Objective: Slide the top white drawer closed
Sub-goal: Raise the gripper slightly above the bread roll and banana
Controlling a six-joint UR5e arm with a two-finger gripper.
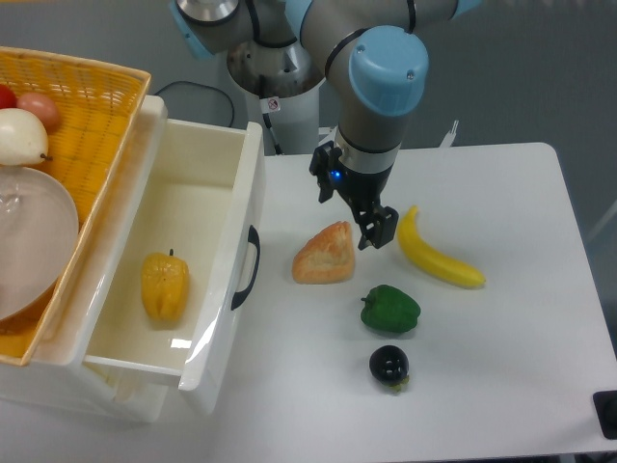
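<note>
Top white drawer [174, 280], pulled fully out at left, holding a yellow pepper [165, 285]; gripper [378, 231] empty above bench [501, 318] beside bread [325, 255], jaw spacing indiscernible, presumably poised to push the black handle [249, 266].

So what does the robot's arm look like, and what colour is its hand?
The arm is made of fat silver-grey tubes with round light-blue caps at the joints. Its gripper is black, with a tiny blue light glowing near the wrist.

This looks like a robot lab. A big blue and grey robot arm [371, 87] stands at a plain white tabletop [511, 386], with toy food like a banana [439, 256] and a grey floor [540, 68] behind.
</note>
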